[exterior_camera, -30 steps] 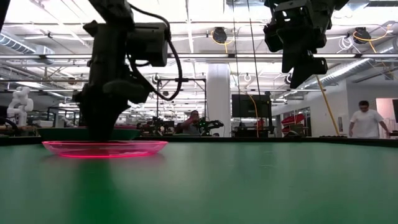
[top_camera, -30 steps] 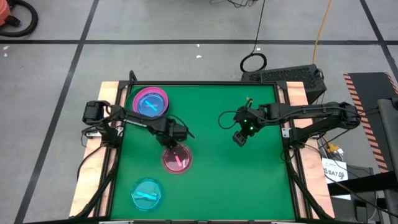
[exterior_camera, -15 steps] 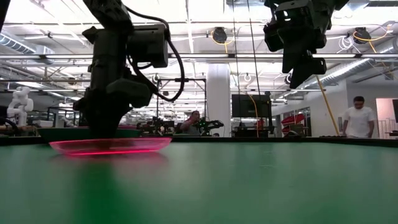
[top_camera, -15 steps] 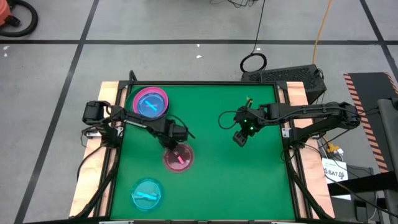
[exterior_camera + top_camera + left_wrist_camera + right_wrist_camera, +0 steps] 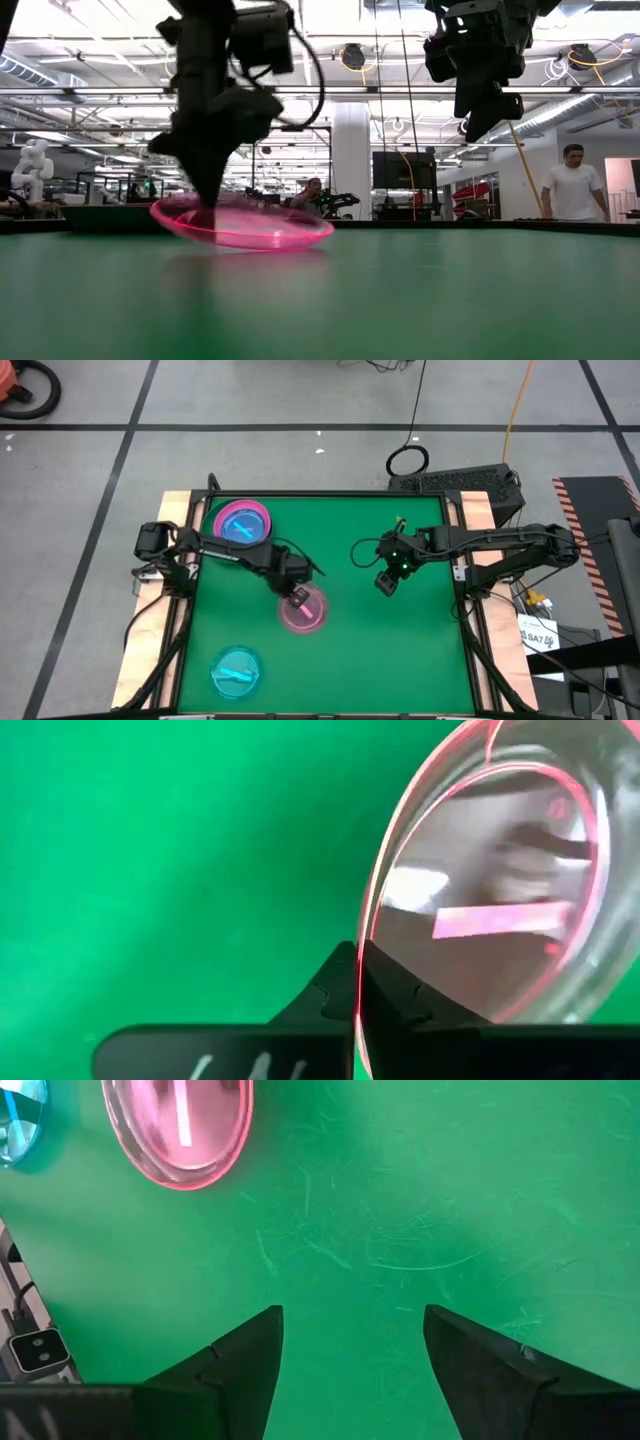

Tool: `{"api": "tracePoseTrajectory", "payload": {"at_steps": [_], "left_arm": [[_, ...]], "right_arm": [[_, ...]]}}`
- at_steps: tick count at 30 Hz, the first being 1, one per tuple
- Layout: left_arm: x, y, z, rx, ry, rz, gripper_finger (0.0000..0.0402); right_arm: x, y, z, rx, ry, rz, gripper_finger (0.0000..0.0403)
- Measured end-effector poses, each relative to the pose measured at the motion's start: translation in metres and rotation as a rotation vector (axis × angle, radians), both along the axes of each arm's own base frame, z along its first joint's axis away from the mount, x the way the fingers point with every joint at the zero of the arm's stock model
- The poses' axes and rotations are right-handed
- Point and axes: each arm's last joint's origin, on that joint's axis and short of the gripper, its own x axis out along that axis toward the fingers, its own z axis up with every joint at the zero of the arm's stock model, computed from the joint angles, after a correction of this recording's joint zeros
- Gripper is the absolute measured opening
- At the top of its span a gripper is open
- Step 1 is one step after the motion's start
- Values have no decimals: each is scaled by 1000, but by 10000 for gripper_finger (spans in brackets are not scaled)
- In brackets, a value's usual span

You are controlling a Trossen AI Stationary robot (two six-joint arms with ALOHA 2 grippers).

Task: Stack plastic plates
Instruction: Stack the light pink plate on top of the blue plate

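Observation:
My left gripper (image 5: 297,597) is shut on a translucent pink plate (image 5: 306,611) near the table's middle; the low view shows that plate (image 5: 245,225) tilted. A stack with a magenta rim and a cyan plate on top (image 5: 241,523) sits at the far left. A single cyan plate (image 5: 237,670) lies flat at the near left. My right gripper (image 5: 385,582) hangs open above the table's right half, and its own view shows it (image 5: 350,1350) with nothing between its fingers. My left gripper pinches the pink plate's rim (image 5: 362,970) between its two fingers, one inside the plate and one outside, on the side toward the far left. The fingers come from above, slanting down. The held side is raised and the plate tilts; whether its opposite edge (image 5: 320,238) touches the table, I cannot tell.
Bare green mat (image 5: 390,650) fills the right and near parts of the table. Wooden borders (image 5: 480,520) and cables run along the sides. People stand in the room behind the table (image 5: 572,190).
My left gripper has gone toward the table's right edge and taken the pink plate along. The plate lay flat before; now its held side is raised and it stands tilted, farther to the right.

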Motion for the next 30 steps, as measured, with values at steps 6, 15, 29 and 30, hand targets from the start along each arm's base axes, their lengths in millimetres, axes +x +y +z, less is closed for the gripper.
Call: {"api": "tracePoseTrajectory", "payload": {"at_steps": [6, 15, 29, 30], "left_arm": [[13, 12, 42, 80, -23, -14, 6], [3, 68, 110, 159, -42, -47, 6], [-35, 144, 173, 218, -64, -15, 5], [-38, 149, 176, 221, -63, -14, 5]], "right_arm": [[0, 0, 0, 4, 0, 5, 235], [-11, 1, 14, 0, -62, 2, 235], [-41, 0, 41, -123, -177, -31, 235], [-43, 0, 42, -140, -184, -25, 235]]}}
